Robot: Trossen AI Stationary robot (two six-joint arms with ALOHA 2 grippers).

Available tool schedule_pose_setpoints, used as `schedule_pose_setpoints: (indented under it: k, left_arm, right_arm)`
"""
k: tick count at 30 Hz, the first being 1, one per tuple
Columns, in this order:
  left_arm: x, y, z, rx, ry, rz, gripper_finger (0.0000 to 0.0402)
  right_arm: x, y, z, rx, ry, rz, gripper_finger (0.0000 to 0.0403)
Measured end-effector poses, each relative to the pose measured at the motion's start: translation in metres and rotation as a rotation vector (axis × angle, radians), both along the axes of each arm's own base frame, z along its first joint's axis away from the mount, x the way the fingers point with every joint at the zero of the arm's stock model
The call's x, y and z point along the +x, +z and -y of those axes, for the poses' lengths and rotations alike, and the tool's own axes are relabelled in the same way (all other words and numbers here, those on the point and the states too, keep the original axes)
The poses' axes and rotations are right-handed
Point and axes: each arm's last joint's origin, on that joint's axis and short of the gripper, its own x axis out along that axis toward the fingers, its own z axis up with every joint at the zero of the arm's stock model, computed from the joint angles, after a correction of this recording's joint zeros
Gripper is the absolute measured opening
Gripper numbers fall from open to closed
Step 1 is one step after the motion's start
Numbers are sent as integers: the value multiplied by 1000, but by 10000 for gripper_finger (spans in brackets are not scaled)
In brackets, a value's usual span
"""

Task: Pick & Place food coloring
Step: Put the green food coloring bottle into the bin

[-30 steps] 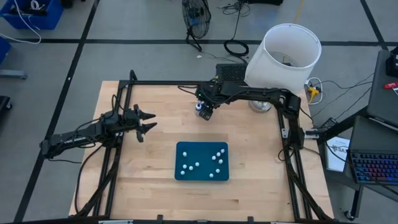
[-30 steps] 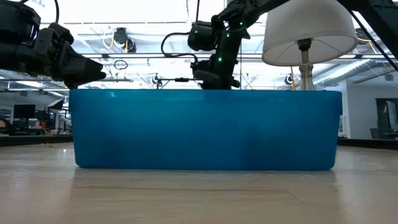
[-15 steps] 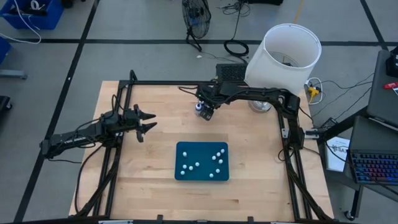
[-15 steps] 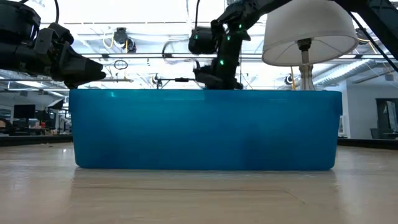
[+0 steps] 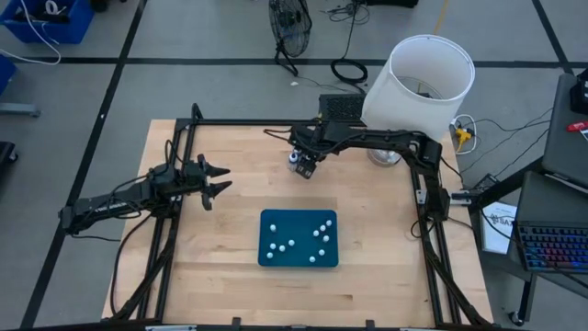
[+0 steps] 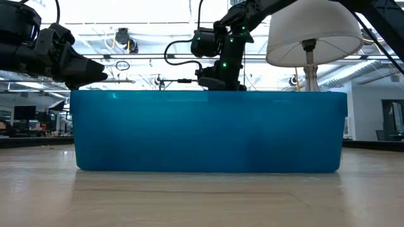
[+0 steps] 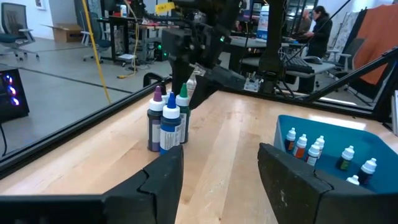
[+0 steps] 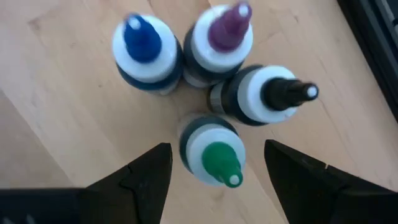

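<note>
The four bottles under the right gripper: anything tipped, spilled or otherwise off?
Nothing stands out. The blue, purple, black and green bottles stand upright, capped, close together on clean wood. The right gripper hangs open straight over them. No spill shows.

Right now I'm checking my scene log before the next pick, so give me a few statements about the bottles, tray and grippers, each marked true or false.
1. The right gripper hangs open over four food coloring bottles standing on the table. True.
2. The four bottle tips are all green. False: they are blue, purple, black and green.
3. The teal tray holds small white-capped bottles. True.
4. The left gripper holds a bottle. False: it hangs open and empty at the table's left side.
5. The four bottles stand inside the tray. False: they stand on bare wood, apart from it.
</note>
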Motion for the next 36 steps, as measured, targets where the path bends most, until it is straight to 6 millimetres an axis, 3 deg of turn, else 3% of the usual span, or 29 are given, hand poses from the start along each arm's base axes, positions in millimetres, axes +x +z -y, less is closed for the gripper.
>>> schedule_pose_setpoints:
  k: [12, 23, 28, 36]
  left_arm:
    - [0, 0, 0, -1, 0, 0, 191]
    - [0, 0, 0, -1, 0, 0, 209]
    - [0, 0, 0, -1, 0, 0, 202]
    - [0, 0, 0, -1, 0, 0, 191]
  right_arm:
    - [0, -1, 0, -1, 5, -2, 235]
    - [-6, -27, -1, 57, 35, 3, 163]
    - [-4, -27, -1, 58, 42, 17, 135]
    - [-2, -21, -1, 47, 45, 63, 147]
